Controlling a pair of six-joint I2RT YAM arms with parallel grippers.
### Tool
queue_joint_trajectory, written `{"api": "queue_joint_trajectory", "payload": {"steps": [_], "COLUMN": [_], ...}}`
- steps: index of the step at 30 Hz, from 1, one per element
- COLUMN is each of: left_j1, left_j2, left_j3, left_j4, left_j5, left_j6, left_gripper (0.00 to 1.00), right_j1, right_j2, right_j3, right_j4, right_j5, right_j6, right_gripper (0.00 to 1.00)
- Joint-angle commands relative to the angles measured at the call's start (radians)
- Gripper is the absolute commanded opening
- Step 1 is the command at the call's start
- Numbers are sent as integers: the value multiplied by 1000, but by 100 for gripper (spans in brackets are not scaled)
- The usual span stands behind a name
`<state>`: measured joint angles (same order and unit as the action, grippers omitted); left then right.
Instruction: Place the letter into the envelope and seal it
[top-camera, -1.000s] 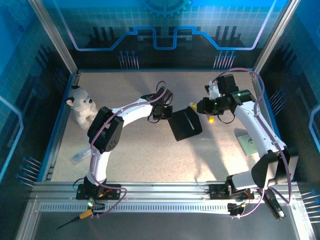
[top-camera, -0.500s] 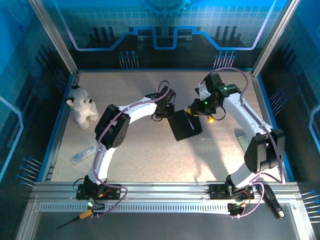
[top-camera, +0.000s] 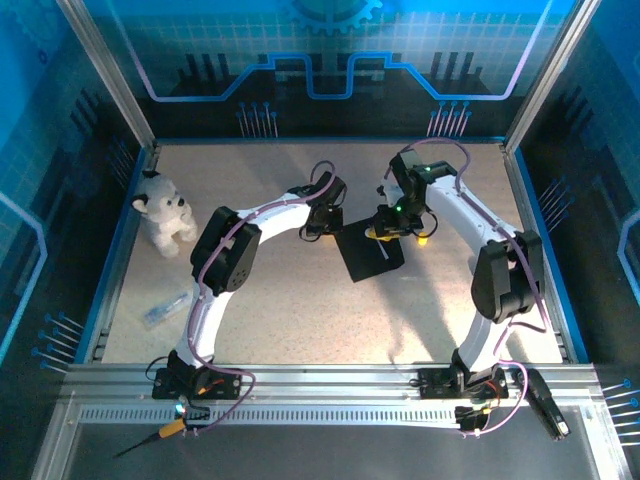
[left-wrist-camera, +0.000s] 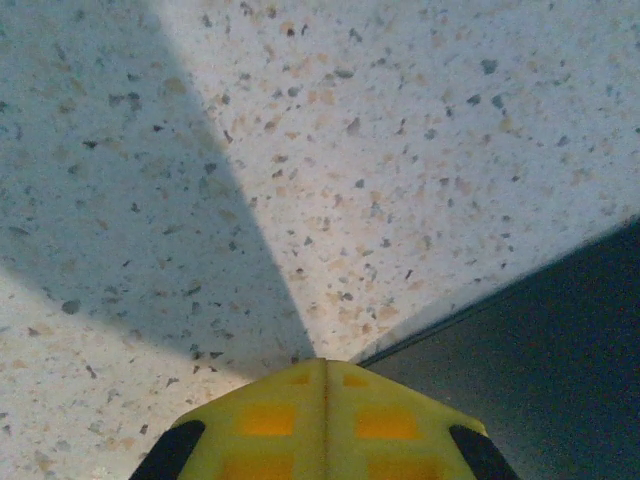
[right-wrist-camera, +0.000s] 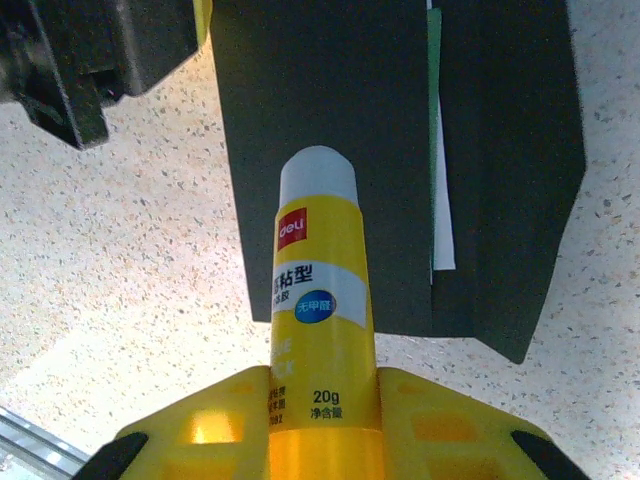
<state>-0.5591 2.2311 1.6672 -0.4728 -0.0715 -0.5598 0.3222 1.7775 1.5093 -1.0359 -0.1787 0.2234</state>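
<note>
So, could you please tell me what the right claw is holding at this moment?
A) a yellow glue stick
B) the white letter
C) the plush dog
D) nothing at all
A: in the right wrist view the right claw is closed on the yellow glue stick, whose white tip is over the black envelope.

Matt black paper envelope (right-wrist-camera: 330, 80), speckled stone-look tabletop (left-wrist-camera: 400, 150)

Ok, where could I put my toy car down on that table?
Bare tabletop lies between the envelope and the near rail, and along the back wall. It is crowded in the middle, where the left gripper and the right gripper with its glue stick meet at the envelope.
</note>
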Motion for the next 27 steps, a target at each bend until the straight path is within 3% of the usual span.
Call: {"api": "queue_joint_trajectory", "payload": {"steps": [1,27], "left_j1": [5,18], "left_j2": [30,69], "left_j3": [10,77], "left_j4": [-31,-70], "left_j5": [6,35], "left_j6": [-26,52], "left_gripper": [0,0], "right_j1": [15,51], "right_j2": [18,155], "right_j3": [39,106], "right_j4": [-47,-139], "right_j5": [20,70], "right_j6": [-19,-44], "right_gripper": [12,10]}}
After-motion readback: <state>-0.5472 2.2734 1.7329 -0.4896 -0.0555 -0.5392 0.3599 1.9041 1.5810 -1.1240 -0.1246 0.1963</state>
